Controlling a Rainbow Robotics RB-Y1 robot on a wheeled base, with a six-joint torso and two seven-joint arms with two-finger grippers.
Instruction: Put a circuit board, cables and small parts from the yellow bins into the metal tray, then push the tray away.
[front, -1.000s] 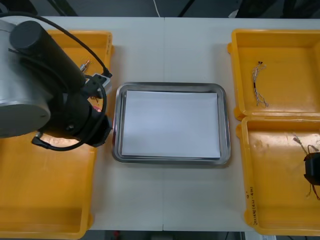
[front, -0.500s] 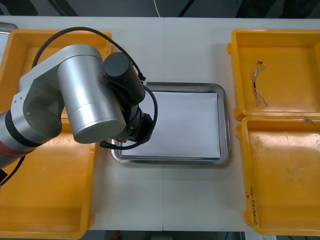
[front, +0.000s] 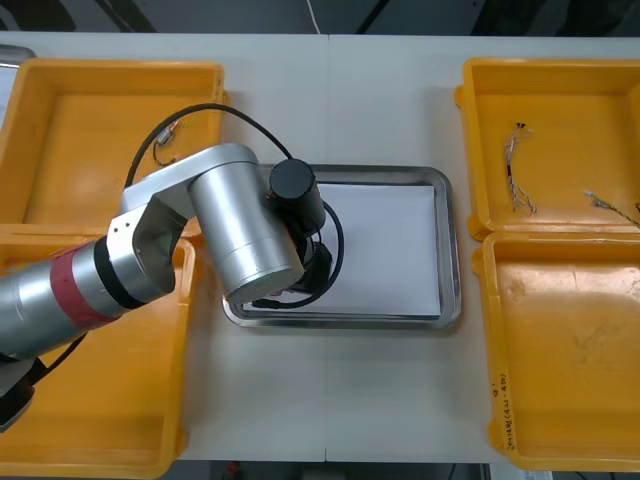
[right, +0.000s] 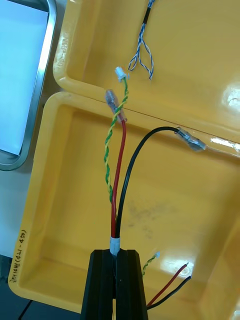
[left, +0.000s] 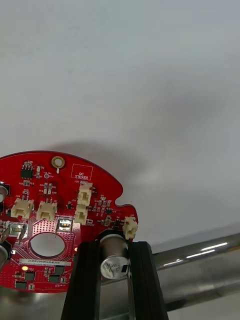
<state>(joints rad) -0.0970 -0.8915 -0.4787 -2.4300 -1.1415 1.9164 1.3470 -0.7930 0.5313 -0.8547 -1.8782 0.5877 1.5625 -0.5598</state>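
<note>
Left gripper (left: 114, 245) is clamped on a silver can (left: 114, 260) on the one red circuit board (left: 50, 210), over the white inside of one of two metal trays (front: 450, 250), left arm (front: 240, 230) reaching in from the side. Four yellow bins (front: 110, 110); the far right bin (front: 560, 100) has a blue and white cable (right: 142, 50). Right gripper (right: 116, 252) pinches a red, black and yellow-green cable bundle (right: 117, 175) above the near right bin (right: 165, 200)

Tray (front: 452, 250) between bins (front: 580, 110), circuit board (left: 55, 220) above tray's rim, cable (front: 518, 175) in far right bin
</note>
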